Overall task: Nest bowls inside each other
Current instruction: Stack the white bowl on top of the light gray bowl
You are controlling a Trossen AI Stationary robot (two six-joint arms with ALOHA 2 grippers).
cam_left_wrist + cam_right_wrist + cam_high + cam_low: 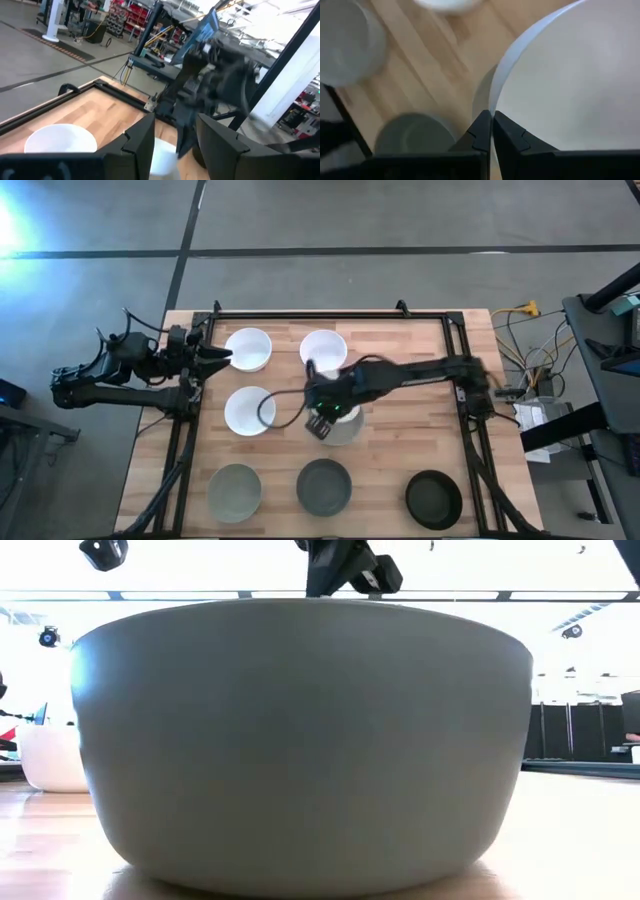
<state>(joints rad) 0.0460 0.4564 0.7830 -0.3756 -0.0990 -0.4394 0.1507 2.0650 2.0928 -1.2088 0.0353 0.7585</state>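
Observation:
My right gripper (322, 420) is over the middle of the table, shut on a glossy white bowl (345, 430). Three more white bowls rest on their bases: two in the far row (248, 348) (323, 348) and one at mid left (248, 410). In the near row stand a beige-grey bowl (235, 488), a grey bowl (324, 486) and a black bowl (434, 498). My left gripper (215, 358) waits open at the table's left edge, level, beside the far-left white bowl (60, 140), with nothing between its fingers. My right gripper (491, 116) pinches the white bowl's rim (492, 107) between its two fingers, one inside the bowl and one outside. The fingers come steeply from above. The bowl's white inside (570, 80) faces up, and the bowl is lifted above the wooden tabletop.
A black metal frame (330, 315) runs round the wooden table (400, 440). The low view is mostly filled by the grey bowl (300, 740) close to the camera, with a white bowl (50, 755) behind it. Cables and equipment lie off the right edge (540, 380).

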